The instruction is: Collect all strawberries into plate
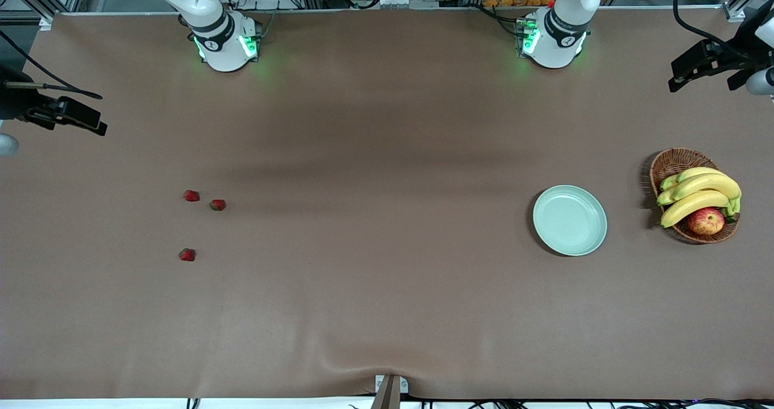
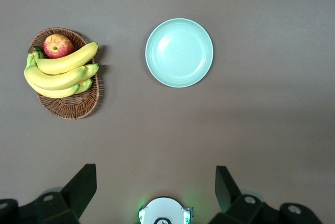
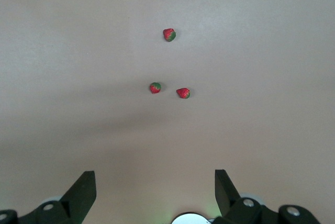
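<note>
Three small red strawberries lie on the brown table toward the right arm's end: two close together [image 1: 191, 196] [image 1: 217, 204] and one nearer the front camera [image 1: 187, 255]. They also show in the right wrist view [image 3: 169, 34] [image 3: 155, 88] [image 3: 183, 93]. The pale mint-green plate [image 1: 569, 219] sits empty toward the left arm's end and shows in the left wrist view [image 2: 179, 52]. My right gripper [image 3: 155, 182] is open and empty, high over the table on the base side of the strawberries. My left gripper [image 2: 156, 182] is open and empty, high over the table near the plate.
A brown wicker basket [image 1: 671, 162] with bananas [image 1: 698, 194] and a red-yellow apple [image 1: 705, 220] stands beside the plate at the left arm's end. It also shows in the left wrist view [image 2: 68, 110]. The arm bases stand along the table's back edge.
</note>
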`<control>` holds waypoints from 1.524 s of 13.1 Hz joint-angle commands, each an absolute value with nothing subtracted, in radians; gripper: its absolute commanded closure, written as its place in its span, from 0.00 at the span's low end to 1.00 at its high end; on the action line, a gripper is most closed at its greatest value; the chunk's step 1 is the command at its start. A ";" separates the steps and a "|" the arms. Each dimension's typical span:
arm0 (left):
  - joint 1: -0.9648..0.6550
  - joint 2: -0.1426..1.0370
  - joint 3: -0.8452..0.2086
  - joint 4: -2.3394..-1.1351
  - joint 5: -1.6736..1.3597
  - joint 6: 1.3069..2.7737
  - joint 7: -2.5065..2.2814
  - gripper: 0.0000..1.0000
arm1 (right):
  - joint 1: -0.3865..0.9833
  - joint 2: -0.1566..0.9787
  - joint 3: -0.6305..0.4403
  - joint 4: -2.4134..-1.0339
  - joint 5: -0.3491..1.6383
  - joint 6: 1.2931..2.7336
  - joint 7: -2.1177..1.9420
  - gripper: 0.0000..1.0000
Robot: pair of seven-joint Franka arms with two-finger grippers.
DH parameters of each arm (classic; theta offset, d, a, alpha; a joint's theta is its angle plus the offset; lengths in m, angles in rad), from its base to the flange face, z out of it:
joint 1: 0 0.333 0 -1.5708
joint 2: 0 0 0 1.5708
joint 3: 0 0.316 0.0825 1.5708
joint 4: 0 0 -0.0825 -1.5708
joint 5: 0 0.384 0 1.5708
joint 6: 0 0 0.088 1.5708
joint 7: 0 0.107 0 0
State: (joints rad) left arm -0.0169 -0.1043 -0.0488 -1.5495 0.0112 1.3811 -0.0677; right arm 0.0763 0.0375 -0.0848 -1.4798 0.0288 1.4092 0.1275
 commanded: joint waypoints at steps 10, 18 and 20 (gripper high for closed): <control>-0.026 -0.086 -0.038 -1.546 0.022 1.385 -0.077 0.00 | -0.006 0.052 -0.012 -1.456 0.018 1.355 0.130 0.00; 0.009 -0.078 -0.040 -1.837 0.023 1.704 -0.058 0.00 | -0.077 0.051 0.066 -1.460 0.018 1.322 0.135 0.00; 0.006 -0.051 -0.043 -1.885 0.025 1.805 -0.058 0.00 | -0.069 0.049 0.064 -1.457 0.017 1.321 0.138 0.00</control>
